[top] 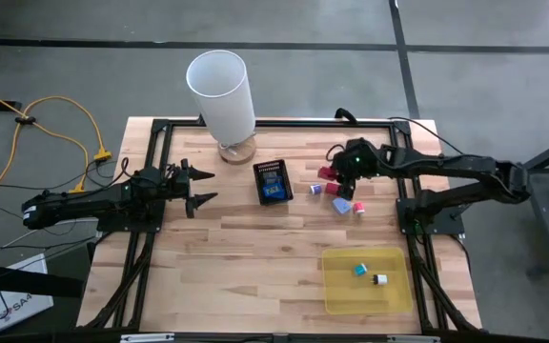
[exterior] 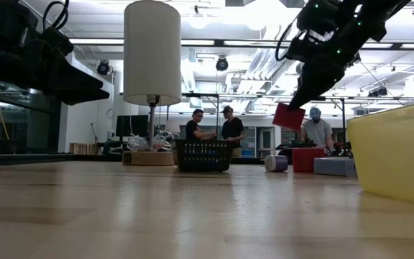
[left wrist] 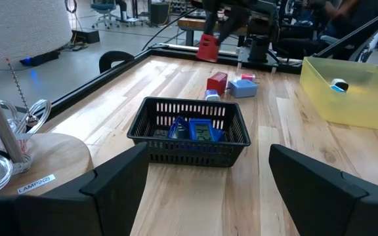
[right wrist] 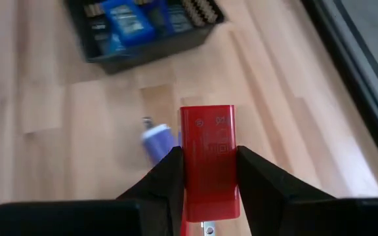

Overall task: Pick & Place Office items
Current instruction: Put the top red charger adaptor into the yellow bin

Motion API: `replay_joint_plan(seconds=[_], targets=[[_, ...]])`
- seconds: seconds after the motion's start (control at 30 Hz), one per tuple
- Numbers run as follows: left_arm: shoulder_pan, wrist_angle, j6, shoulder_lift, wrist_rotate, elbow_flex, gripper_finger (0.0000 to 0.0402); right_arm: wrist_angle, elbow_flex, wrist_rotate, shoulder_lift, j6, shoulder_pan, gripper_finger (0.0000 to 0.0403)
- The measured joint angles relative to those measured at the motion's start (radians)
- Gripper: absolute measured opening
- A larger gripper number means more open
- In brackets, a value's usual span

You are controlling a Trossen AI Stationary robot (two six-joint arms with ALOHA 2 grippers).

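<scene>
- Right gripper (right wrist: 207, 172) pinches a red block (right wrist: 207, 157) between its fingers; the low view shows it lifted clear of the table (exterior: 157, 208).
- Below lies a purple piece (right wrist: 157, 139), near the mesh box (top: 273, 183).
- Left gripper (top: 198, 188) waits with fingers spread, left of the box.

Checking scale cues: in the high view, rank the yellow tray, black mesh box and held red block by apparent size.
1. yellow tray
2. black mesh box
3. red block, held off the table by the right gripper, so it looks slightly enlarged.

glossy red plastic block (right wrist: 207, 172), matt wooden table (top: 255, 257), black mesh basket (left wrist: 190, 130).
</scene>
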State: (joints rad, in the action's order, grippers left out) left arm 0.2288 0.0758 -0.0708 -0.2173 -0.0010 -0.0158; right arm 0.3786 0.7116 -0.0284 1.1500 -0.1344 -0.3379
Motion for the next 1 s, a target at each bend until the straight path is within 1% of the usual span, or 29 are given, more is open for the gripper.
replay_joint_plan(seconds=[0.27,0.47,0.77,1.0], targets=[[0.000,0.000,0.000,0.000,0.000,0.000,0.0308,-0.001,0.000,-0.002,0.000,0.005,0.152,0.0106],[0.000,0.000,0.000,0.000,0.000,0.000,0.0308,-0.001,0.000,-0.072,0.000,0.033,0.292,0.0106],[0.000,0.000,0.000,0.000,0.000,0.000,0.0308,-0.001,0.000,-0.128,0.000,0.097,0.491,0.0106],[0.000,0.000,0.000,0.000,0.000,0.000,0.0308,-0.001,0.000,-0.156,0.000,0.159,0.623,0.0106]])
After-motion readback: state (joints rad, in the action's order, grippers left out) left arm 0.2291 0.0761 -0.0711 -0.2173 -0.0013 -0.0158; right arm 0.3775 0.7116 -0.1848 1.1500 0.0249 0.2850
